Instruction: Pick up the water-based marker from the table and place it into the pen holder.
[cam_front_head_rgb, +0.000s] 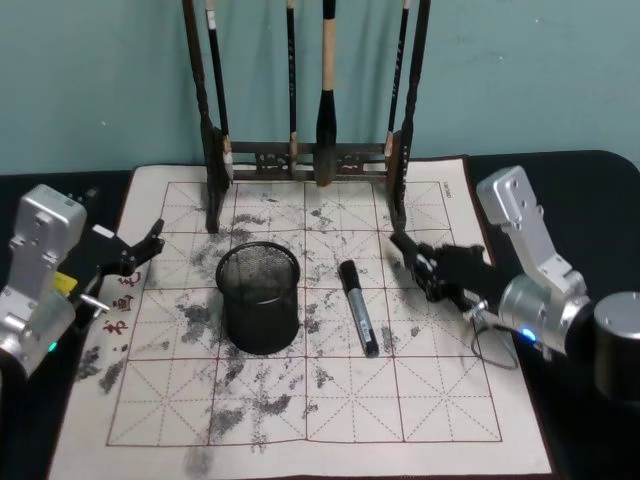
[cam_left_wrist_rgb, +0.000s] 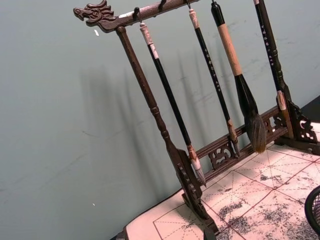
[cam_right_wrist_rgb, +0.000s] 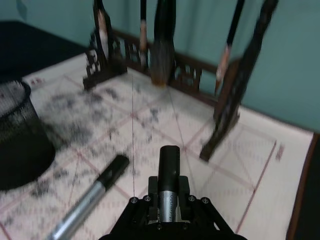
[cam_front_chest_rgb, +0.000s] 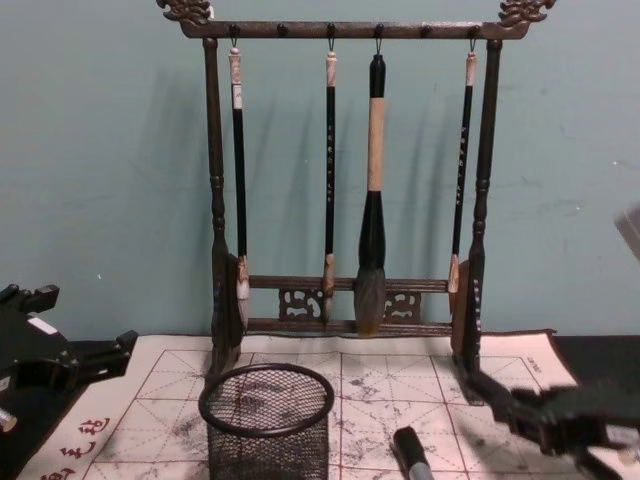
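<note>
Black-capped marker (cam_front_head_rgb: 359, 308) lies flat beside the pen holder (cam_front_head_rgb: 258, 318); right gripper (cam_front_head_rgb: 418, 265) nearby, jaws closed on a second black-capped marker. Risk: a skewed pinch could roll it. Left gripper (cam_front_head_rgb: 150, 241) parked.

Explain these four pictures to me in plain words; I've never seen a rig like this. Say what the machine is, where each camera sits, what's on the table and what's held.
This is a robot with two arms, each ending in a gripper. One picture looks down from its head, one looks across from its chest, and one comes from each wrist. In the head view the left gripper is at the left edge of the mat, an ink-stained sheet with a red grid. The right gripper, holding a second marker, is just right of the first marker, with a gap between them. The first marker is not held: it lies flat on the mat, to the right of the black mesh pen holder, which stands upright. Behind them stands a wooden brush rack with four brushes hanging from it.
</note>
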